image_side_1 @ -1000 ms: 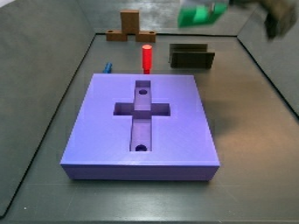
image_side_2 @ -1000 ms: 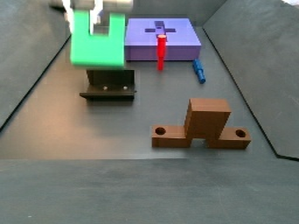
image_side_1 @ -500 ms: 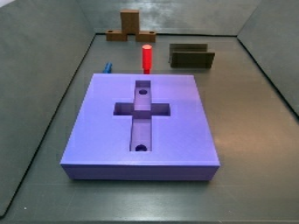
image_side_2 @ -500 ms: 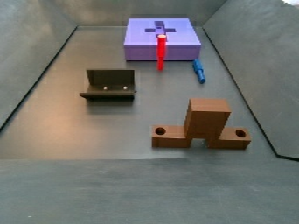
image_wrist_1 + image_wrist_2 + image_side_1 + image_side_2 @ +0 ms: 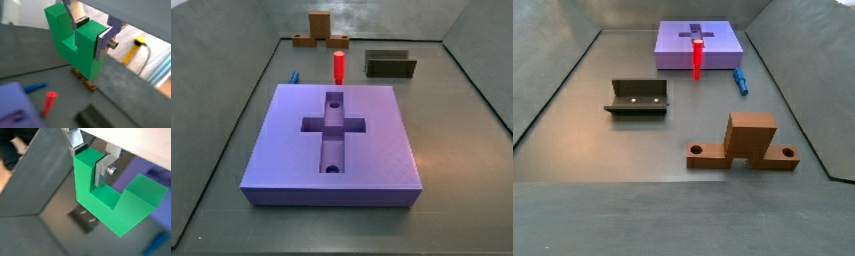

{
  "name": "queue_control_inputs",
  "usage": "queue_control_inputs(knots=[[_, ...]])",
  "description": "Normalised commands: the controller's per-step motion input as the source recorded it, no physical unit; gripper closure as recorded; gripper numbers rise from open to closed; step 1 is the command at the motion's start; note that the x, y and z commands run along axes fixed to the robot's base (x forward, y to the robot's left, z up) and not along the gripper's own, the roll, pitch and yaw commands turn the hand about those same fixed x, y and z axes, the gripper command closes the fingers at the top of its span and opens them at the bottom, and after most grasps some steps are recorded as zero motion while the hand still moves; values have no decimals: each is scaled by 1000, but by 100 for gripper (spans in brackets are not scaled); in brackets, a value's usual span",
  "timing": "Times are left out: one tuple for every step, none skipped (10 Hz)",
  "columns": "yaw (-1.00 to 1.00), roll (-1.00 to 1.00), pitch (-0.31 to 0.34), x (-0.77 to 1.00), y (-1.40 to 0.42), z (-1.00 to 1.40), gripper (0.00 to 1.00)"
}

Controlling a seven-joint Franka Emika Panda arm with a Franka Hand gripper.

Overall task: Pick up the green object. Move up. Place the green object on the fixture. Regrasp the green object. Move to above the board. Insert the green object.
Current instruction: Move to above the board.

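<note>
In both wrist views the gripper [image 5: 91, 31] clamps one prong of the green object [image 5: 75, 45], high above the floor; the fixture [image 5: 85, 219] lies below. In both side views the gripper is out of frame; the fixture [image 5: 637, 97] stands empty, apart from the board [image 5: 334, 139]; a red peg [image 5: 339, 66] stands just behind the board.

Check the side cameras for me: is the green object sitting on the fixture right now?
No. The fixture stands empty in both side views; in the wrist views the end effector holds the green object aloft.

Both side views face the board [image 5: 333, 135] from opposite ends; both wrist views look down past the end effector [image 5: 90, 31].
</note>
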Motion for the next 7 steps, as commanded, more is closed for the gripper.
queue_control_inputs(knots=[[-112, -1000, 111, -1343, -1400, 240, 100], [-103, -1000, 114, -759, -775, 133, 100], [-91, -1000, 113, -326, -271, 43, 100], [-81, -1000, 122, -150, -119, 15, 100], [-65, -1000, 100, -107, -76, 26, 100], [-54, -945, 74, -102, -52, 7, 100], [-23, -585, 23, -81, 22, 9, 100]])
